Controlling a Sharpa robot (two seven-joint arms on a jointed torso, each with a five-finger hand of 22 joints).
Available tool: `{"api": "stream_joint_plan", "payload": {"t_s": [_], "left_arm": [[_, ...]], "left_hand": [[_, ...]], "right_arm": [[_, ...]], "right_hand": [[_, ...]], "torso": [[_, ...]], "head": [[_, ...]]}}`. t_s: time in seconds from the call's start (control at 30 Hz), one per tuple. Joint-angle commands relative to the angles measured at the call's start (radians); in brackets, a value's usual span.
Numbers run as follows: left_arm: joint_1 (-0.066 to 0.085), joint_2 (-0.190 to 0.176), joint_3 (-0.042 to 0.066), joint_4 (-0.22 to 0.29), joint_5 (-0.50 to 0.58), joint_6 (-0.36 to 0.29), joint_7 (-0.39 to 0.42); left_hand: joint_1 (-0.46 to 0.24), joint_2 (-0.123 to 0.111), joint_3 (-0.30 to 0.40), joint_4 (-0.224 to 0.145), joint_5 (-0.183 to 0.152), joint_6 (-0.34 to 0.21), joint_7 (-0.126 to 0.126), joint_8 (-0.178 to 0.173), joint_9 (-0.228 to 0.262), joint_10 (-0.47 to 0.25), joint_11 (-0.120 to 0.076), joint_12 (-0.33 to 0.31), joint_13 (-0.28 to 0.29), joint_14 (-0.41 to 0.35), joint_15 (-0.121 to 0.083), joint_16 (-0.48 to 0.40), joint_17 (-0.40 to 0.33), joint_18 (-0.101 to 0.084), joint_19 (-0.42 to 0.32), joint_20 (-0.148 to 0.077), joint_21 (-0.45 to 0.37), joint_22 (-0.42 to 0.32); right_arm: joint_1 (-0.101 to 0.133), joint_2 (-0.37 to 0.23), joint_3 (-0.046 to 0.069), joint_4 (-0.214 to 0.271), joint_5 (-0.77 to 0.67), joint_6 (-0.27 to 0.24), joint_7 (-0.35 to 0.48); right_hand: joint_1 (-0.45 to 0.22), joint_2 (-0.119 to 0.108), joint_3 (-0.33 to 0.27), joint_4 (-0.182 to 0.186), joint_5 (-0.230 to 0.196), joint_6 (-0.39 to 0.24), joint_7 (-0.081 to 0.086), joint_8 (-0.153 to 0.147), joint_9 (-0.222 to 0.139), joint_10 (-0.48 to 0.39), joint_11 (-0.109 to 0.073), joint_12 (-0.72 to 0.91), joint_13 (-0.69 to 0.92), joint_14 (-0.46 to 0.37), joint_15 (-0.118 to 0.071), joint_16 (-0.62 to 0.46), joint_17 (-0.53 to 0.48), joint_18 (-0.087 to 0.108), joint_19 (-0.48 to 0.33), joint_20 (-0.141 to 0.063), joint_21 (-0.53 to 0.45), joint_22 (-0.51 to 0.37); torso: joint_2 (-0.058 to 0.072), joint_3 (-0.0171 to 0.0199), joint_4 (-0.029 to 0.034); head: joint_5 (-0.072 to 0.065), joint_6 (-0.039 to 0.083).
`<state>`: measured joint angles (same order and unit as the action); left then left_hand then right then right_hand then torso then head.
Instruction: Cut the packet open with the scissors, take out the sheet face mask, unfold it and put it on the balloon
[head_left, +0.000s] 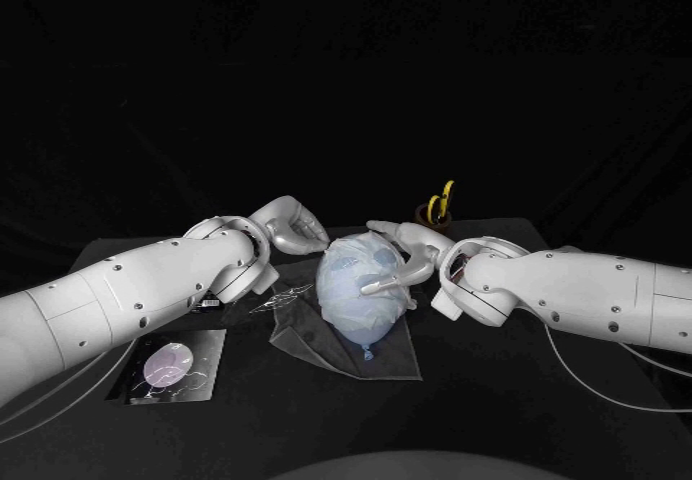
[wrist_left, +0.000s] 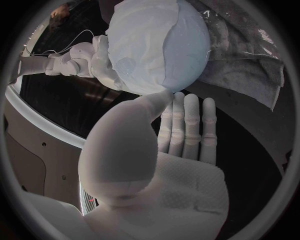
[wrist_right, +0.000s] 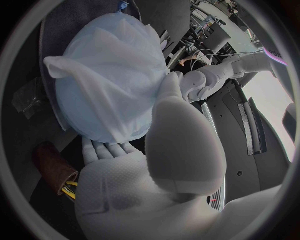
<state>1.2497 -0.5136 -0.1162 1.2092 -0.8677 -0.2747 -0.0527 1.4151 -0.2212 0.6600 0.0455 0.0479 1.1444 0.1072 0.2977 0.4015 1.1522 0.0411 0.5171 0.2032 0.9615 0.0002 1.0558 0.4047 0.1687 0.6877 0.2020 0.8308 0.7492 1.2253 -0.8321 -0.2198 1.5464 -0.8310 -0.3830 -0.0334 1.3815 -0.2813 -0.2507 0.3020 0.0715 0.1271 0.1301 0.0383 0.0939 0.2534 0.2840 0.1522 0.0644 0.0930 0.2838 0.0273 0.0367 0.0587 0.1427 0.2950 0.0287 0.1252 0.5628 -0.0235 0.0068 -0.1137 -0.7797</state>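
Balloon: my empty, spread right hand (head_left: 405, 258) is steadying it, 3 o'clock.
Left hand (head_left: 294, 231): pinching the mask's edge, 10 o'clock.

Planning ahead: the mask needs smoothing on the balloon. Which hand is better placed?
Right, probably: the right hand rests a finger on the sheet face mask atop the balloon; the left hand touches its side.

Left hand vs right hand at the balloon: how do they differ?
Left hand sits by the balloon's far end; right hand is alongside it. Left hand's fingers curl toward the thumb beside the balloon; right hand lays one finger across the mask. Only the left hand grips the mask's edge.
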Motion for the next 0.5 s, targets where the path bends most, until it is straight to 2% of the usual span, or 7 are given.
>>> {"api": "stream_joint_plan", "payload": {"t_s": [0.03, 0.17, 0.23, 0.3, 0.4, 0.47, 0.5], "left_arm": [[0.0, 0.003, 0.001, 0.001, 0.039, -0.019, -0.003], [0.001, -0.003, 0.001, -0.001, 0.047, -0.034, -0.002], [0.001, -0.009, 0.001, -0.003, 0.069, -0.05, 0.008], [0.001, -0.019, 0.002, -0.001, 0.105, -0.067, 0.029], [0.001, -0.033, 0.005, 0.006, 0.156, -0.082, 0.067], [0.001, -0.04, 0.008, 0.012, 0.193, -0.089, 0.096], [0.001, -0.043, 0.009, 0.015, 0.213, -0.091, 0.114]], "left_hand": [[-0.002, 0.005, 0.005, -0.007, 0.001, -0.005, 0.0, 0.002, 0.089, -0.005, -0.001, 0.006, 0.002, -0.003, 0.0, -0.001, -0.001, 0.011, -0.008, -0.001, 0.001, 0.0], [-0.008, 0.013, 0.007, -0.01, 0.001, -0.02, 0.007, -0.002, 0.096, -0.02, 0.006, 0.001, 0.002, -0.017, 0.006, -0.011, -0.005, 0.009, -0.015, 0.001, -0.004, -0.001], [-0.008, 0.034, 0.012, -0.016, 0.001, -0.075, 0.028, -0.03, 0.096, -0.073, 0.032, -0.023, -0.006, -0.063, 0.031, -0.049, -0.021, 0.0, -0.052, 0.01, -0.032, -0.014], [-0.029, 0.051, 0.031, 0.002, 0.003, -0.174, 0.064, -0.094, 0.071, -0.143, 0.072, -0.067, -0.028, -0.126, 0.069, -0.109, -0.047, -0.013, -0.102, 0.03, -0.096, -0.049], [-0.061, 0.037, 0.043, 0.023, 0.001, -0.202, 0.08, -0.118, 0.06, -0.186, 0.096, -0.103, -0.051, -0.177, 0.1, -0.18, -0.082, -0.026, -0.152, 0.057, -0.189, -0.108], [-0.12, 0.013, 0.027, 0.079, -0.001, -0.233, 0.094, -0.141, 0.047, -0.214, 0.116, -0.142, -0.08, -0.212, 0.125, -0.268, -0.125, -0.034, -0.201, 0.086, -0.322, -0.201], [-0.123, 0.006, 0.021, 0.087, 0.0, -0.234, 0.097, -0.144, 0.044, -0.212, 0.115, -0.149, -0.089, -0.206, 0.126, -0.29, -0.136, -0.03, -0.191, 0.088, -0.353, -0.228]], "right_arm": [[-0.002, 0.001, -0.001, 0.001, -0.005, 0.005, -0.002], [-0.002, 0.0, -0.001, 0.002, 0.014, -0.016, 0.019], [-0.002, -0.001, -0.001, 0.003, 0.048, -0.037, 0.049], [-0.002, -0.004, -0.001, 0.006, 0.09, -0.06, 0.09], [-0.002, -0.01, -0.001, 0.011, 0.13, -0.072, 0.136], [-0.002, -0.013, -0.001, 0.014, 0.144, -0.073, 0.151], [-0.002, -0.014, -0.001, 0.015, 0.149, -0.071, 0.155]], "right_hand": [[0.004, 0.008, 0.005, 0.001, -0.005, 0.004, 0.173, 0.006, 0.001, 0.0, 0.002, 0.004, 0.001, 0.002, 0.006, 0.001, 0.0, 0.008, 0.01, 0.0, 0.003, 0.001], [0.005, 0.008, 0.004, 0.001, -0.005, 0.005, 0.173, 0.006, 0.001, 0.001, 0.002, 0.006, 0.001, 0.004, 0.006, 0.001, 0.001, 0.008, 0.011, 0.0, 0.003, 0.002], [0.009, 0.017, 0.013, 0.0, -0.006, 0.01, 0.173, 0.009, 0.005, 0.012, 0.003, 0.017, 0.003, 0.014, 0.007, 0.005, 0.005, 0.008, 0.011, 0.0, 0.003, 0.001], [0.016, 0.029, 0.025, 0.0, -0.006, 0.017, 0.173, 0.012, 0.009, 0.024, 0.004, 0.027, 0.005, 0.024, 0.006, 0.008, 0.008, 0.008, 0.012, 0.0, 0.003, 0.001], [0.018, 0.035, 0.028, 0.0, -0.006, 0.018, 0.173, 0.012, 0.01, 0.024, 0.004, 0.029, 0.004, 0.024, 0.006, 0.008, 0.008, 0.008, 0.015, 0.0, 0.004, 0.003], [0.018, 0.04, 0.031, 0.0, -0.007, 0.019, 0.173, 0.013, 0.01, 0.023, 0.003, 0.029, 0.004, 0.022, 0.006, 0.007, 0.007, 0.008, 0.015, 0.0, 0.004, 0.003], [0.018, 0.04, 0.031, 0.0, -0.007, 0.019, 0.173, 0.013, 0.01, 0.023, 0.003, 0.029, 0.004, 0.022, 0.006, 0.007, 0.007, 0.008, 0.015, 0.0, 0.004, 0.003]], "torso": [[0.0, 0.0003, -0.0013], [0.0, 0.0009, -0.0011], [-0.001, 0.0011, 0.0001], [-0.001, 0.0011, -0.0002], [0.0, 0.0005, -0.001], [0.0, 0.0, -0.0005], [0.0, 0.0, -0.0005]], "head": [[0.001, 0.003], [0.0, 0.006], [-0.001, 0.006], [-0.002, 0.008], [-0.002, 0.012], [-0.004, 0.014], [-0.004, 0.014]]}}
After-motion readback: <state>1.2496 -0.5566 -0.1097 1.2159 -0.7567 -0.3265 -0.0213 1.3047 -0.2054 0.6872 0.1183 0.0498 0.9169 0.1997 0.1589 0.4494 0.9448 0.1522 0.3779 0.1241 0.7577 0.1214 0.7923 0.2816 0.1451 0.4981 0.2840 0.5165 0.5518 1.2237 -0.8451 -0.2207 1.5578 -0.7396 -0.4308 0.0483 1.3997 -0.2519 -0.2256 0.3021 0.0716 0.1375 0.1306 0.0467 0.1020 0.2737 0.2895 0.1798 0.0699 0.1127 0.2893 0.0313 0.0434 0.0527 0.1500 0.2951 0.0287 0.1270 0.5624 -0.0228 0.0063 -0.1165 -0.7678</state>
